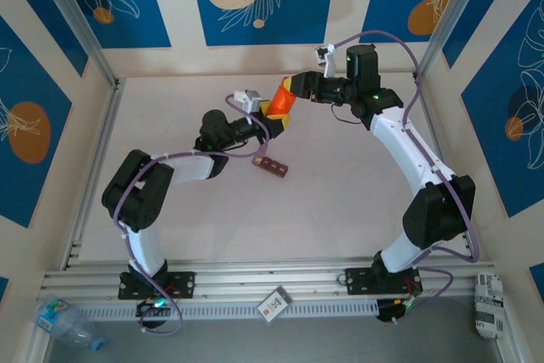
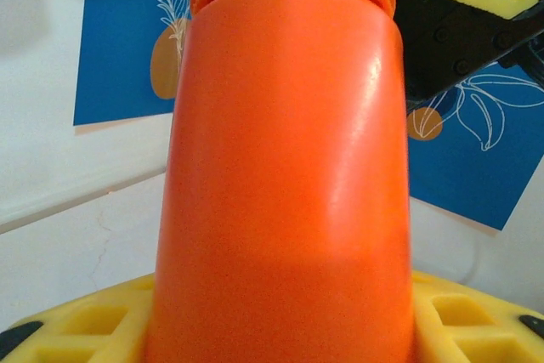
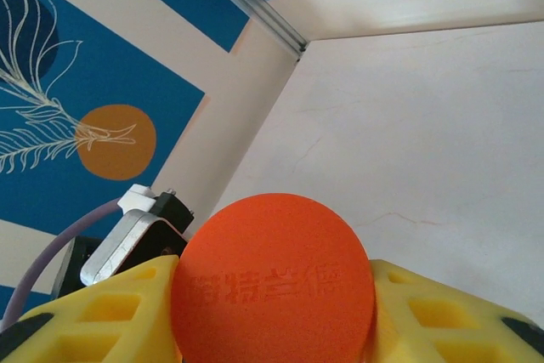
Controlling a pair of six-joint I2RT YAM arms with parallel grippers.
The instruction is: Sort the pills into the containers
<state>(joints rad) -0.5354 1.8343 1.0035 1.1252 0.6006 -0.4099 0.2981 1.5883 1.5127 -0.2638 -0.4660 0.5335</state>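
Note:
An orange pill bottle (image 1: 280, 101) hangs tilted above the back of the table, held between both arms. My left gripper (image 1: 270, 116) is shut on its body (image 2: 285, 167), with a yellow finger (image 2: 93, 320) pressed to each side. My right gripper (image 1: 295, 87) is shut on the round orange cap (image 3: 272, 282), whose embossed top faces the wrist camera, and its yellow fingers (image 3: 433, 316) touch both edges. The containers (image 1: 274, 166), a dark reddish-brown strip of small compartments, lie on the table below and in front of the bottle. The pills are out of view.
A plastic water bottle (image 1: 64, 320), a small card (image 1: 274, 303) and a white packet (image 1: 489, 303) lie beyond the near rail. Aluminium frame posts (image 1: 81, 23) stand at the back corners. Walls close in the white table (image 1: 340, 201).

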